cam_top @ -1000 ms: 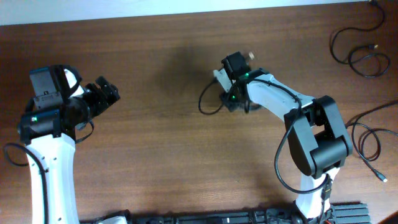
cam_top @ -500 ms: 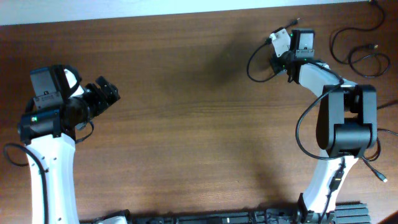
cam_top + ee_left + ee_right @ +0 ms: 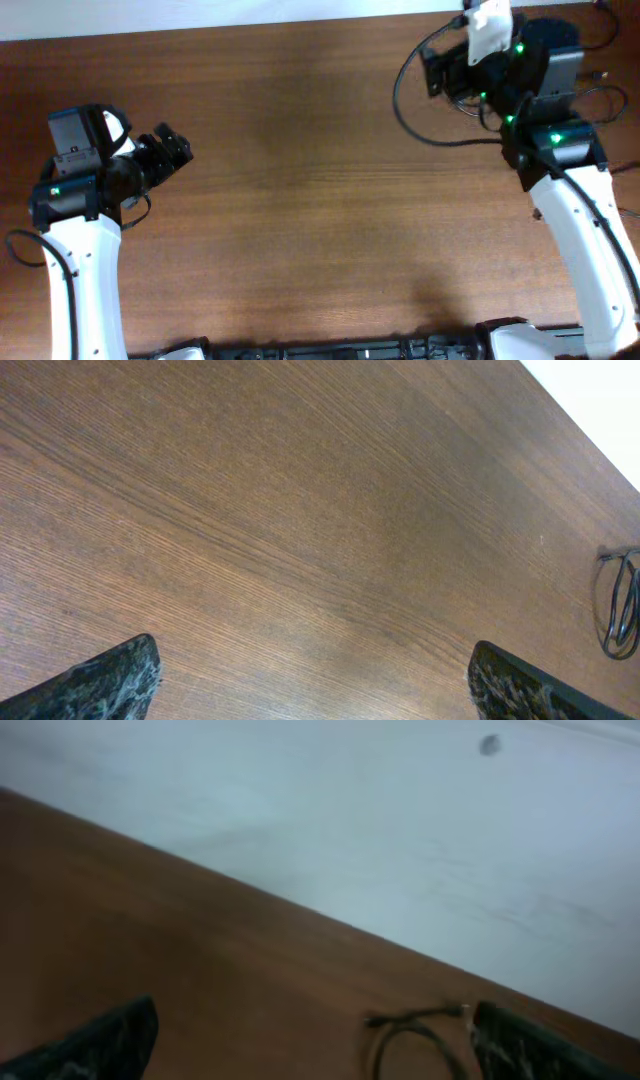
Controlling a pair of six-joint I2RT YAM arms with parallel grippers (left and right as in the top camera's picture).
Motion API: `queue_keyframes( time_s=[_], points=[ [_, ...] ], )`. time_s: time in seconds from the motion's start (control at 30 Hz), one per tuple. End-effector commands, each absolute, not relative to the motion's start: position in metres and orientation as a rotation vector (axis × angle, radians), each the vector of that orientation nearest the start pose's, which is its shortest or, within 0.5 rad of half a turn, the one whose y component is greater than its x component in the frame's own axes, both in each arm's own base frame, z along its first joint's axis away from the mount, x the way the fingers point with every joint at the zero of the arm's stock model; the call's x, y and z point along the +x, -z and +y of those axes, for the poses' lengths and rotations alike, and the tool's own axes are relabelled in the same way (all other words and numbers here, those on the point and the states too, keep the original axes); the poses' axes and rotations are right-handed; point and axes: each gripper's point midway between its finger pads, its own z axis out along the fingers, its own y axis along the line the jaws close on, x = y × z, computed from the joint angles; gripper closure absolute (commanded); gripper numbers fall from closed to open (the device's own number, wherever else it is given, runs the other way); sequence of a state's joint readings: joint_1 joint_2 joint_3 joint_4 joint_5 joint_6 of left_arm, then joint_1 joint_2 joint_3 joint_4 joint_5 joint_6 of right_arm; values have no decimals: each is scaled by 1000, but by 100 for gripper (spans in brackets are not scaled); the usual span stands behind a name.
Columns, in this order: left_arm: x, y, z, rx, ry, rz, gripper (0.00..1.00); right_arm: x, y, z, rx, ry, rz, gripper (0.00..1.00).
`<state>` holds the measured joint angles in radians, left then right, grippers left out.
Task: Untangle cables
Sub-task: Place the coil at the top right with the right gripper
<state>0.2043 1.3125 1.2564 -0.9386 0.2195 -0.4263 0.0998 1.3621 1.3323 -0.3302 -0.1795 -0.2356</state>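
1. The wooden table (image 3: 300, 210) meets a pale wall (image 3: 350, 820) along its far edge. The right arm (image 3: 570, 200) covers part of the corner cables (image 3: 600, 75) at the table's far right.
2. The left gripper (image 3: 175, 145) is over the table's left side, its fingers spread wide with nothing between them.
3. The right gripper (image 3: 315, 1040) is near the far right corner, its fingers apart. A thin black cable loop (image 3: 397, 95) curves out beside it; I cannot tell whether it touches a finger.
4. There are two arms, two grippers and several loose loops. The number of corner cables is unclear.
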Motion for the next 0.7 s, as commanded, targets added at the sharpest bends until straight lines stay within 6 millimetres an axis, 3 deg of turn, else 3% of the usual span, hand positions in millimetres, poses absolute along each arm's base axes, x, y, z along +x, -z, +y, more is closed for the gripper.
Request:
queue_keyframes(
  time_s=[0.0,0.1,0.2,0.23,0.27,0.3,0.33,0.37,0.5,0.6,0.67],
  points=[
    [334,-221,33,-705,353,2444,1,405,-351,76,-438,-109,1878,1],
    [334,-221,33,-705,353,2445,1,356,-375,69,-419,-85,1747,1],
    [334,-221,33,-705,353,2445,1,303,-374,63,-407,-70,1629,1],
    [334,-221,33,-705,353,2445,1,282,-383,54,-342,-79,1582,1],
    [334,-221,33,-705,353,2445,1,254,-403,21,-125,-97,1515,1],
    [334,-221,33,-705,353,2445,1,240,-412,2,0,-103,1475,2],
    [334,-221,33,-705,353,2445,1,229,-419,-8,54,-94,1441,1],
    [334,-221,33,-706,353,2444,1,201,-440,-15,78,-39,1340,1],
    [334,-221,33,-706,353,2444,1,141,-464,-1,43,-6,1174,1],
    [334,-221,33,-705,353,2445,1,115,-476,12,-1,-38,1101,2],
    [334,-221,33,-705,353,2444,1,86,-484,19,-20,-38,1021,1]
  ],
)
